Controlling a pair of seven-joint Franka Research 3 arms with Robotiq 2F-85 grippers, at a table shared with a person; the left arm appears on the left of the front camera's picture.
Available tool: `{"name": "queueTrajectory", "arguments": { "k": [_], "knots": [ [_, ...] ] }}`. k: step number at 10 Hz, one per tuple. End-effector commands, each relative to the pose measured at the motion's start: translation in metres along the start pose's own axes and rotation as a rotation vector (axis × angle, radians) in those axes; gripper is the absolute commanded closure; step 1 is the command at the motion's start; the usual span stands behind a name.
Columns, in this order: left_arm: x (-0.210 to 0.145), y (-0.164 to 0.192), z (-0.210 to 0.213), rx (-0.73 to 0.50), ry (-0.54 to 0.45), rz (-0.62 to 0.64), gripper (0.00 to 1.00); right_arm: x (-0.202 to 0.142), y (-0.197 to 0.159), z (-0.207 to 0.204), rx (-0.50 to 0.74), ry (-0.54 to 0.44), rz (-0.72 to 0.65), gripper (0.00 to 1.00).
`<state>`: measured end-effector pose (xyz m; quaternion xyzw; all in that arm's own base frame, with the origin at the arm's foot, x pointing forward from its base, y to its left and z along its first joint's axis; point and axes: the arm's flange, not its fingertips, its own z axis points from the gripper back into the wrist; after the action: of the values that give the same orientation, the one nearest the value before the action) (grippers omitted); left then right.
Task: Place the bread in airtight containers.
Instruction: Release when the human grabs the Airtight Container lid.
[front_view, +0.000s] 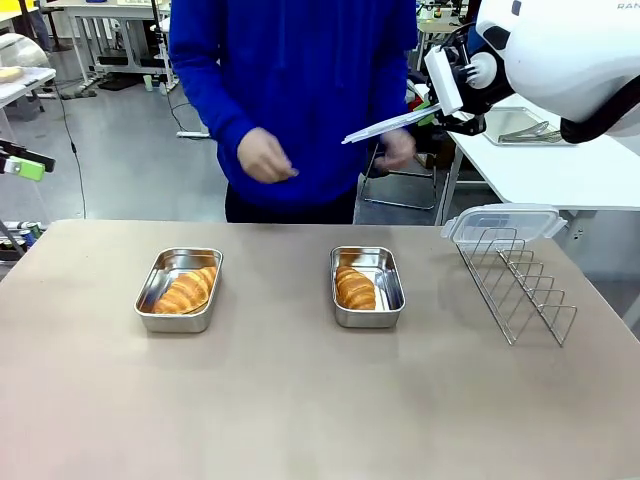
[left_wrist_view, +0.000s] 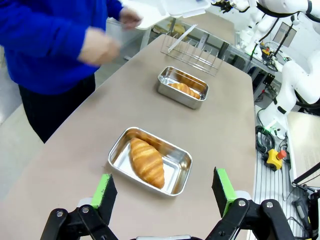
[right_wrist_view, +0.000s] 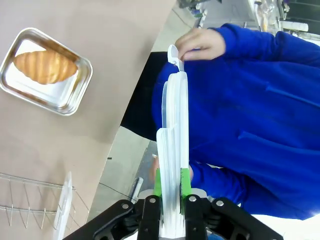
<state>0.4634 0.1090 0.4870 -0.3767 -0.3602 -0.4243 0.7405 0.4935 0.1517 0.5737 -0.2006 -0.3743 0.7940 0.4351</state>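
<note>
1. Bread is in: left croissant (front_view: 187, 291) lies in the left pan (front_view: 178, 322), right croissant (front_view: 355, 288) in the right pan (front_view: 367, 317); the pans sit well apart on the table (front_view: 300, 410), both with no lid on
2. Right gripper (right_wrist_view: 172, 180) is clamped narrow on one end of a clear lid (right_wrist_view: 175, 125), held up above the table's far edge, toward the person; the person's hand (right_wrist_view: 197, 44) is near the lid's other end, not touching it
3. Left gripper (left_wrist_view: 164, 192) has its jaws wide and empty, hovering well away from the left pan
4. Second lid (front_view: 503, 222) stands on edge in the wire rack (front_view: 520, 290) at the table's right side
5. Lids look thin, light, slick and a bit flexy; I'd grip at the rim, clear of the clips, and an end grip will likely let the lid twist
6. Croissants look light and flaky and should crush easily; if reseating one, take it gently across the thick middle
7. Pans look stiff but shiny and light, so they'll probably skate when a lid is pressed on; brace the wall
</note>
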Motion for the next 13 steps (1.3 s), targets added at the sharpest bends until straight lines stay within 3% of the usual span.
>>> {"name": "queueTrajectory", "arguments": {
  "k": [1, 12, 13],
  "knots": [
    [0.0017, -0.0012, 0.0008, -0.007, -0.004, -0.009, 0.0, 0.0019, -0.001, 0.0044, -0.008, -0.004, 0.001, 1.0],
    [0.0017, -0.0012, 0.0008, -0.007, -0.004, -0.009, 0.0, 0.0019, -0.001, 0.0044, -0.008, -0.004, 0.001, 1.0],
    [0.0017, -0.0012, 0.0008, -0.007, -0.004, -0.009, 0.0, -0.0001, -0.0005, 0.0013, -0.003, 0.0, 0.0, 0.85]
  ]
}}
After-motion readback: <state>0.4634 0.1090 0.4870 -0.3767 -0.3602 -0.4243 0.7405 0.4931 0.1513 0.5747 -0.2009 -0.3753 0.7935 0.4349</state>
